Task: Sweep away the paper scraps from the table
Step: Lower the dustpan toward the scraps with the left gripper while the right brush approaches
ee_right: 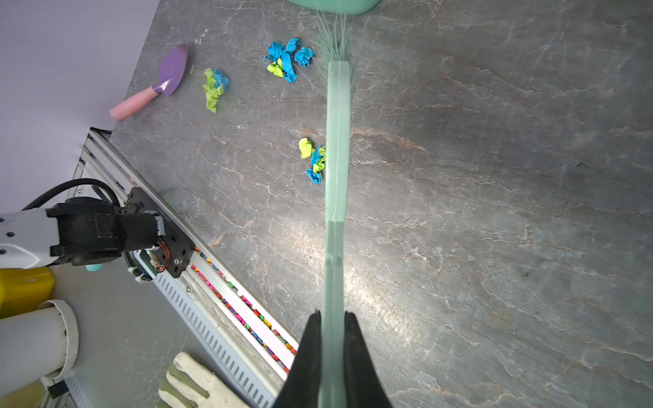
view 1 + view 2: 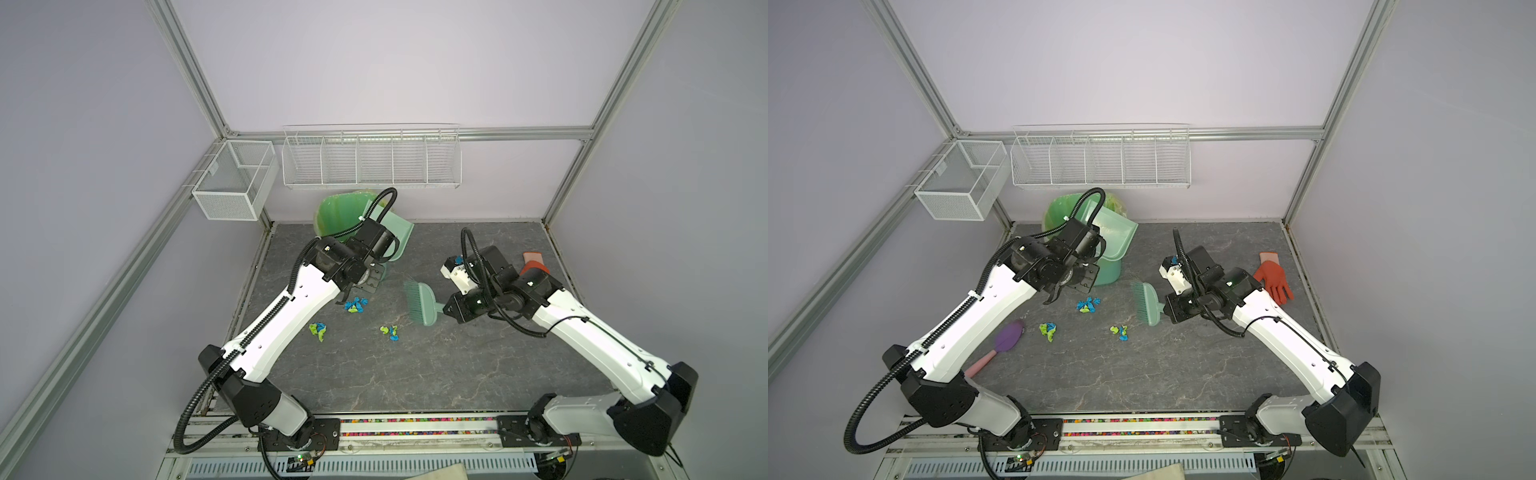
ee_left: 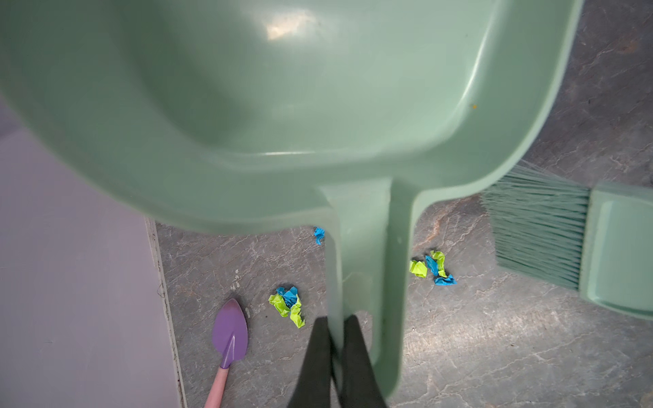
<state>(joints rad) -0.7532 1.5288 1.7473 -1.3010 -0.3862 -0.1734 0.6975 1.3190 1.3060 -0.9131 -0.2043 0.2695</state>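
Blue and lime-green paper scraps lie in three small heaps on the grey table [image 2: 415, 374]: a far heap [image 2: 356, 305], a left heap [image 2: 318, 330] and a near heap [image 2: 390, 331]. In the left wrist view my left gripper [image 3: 335, 328] is shut on the handle of the mint-green dustpan [image 3: 282, 88]. The pan [image 2: 395, 239] is held up and tilted against the green bin [image 2: 336, 212]. My right gripper [image 1: 332, 318] is shut on the handle of the mint-green brush [image 1: 337, 176]. Its bristles [image 2: 411, 299] stand right of the far heap.
A purple trowel [image 2: 1007, 338] with a pink handle lies at the table's left edge, partly under my left arm. An orange glove [image 2: 1273, 278] lies at the right edge. White wire baskets [image 2: 370, 160] hang on the back wall, and a mesh one [image 2: 232, 183] on the left rail.
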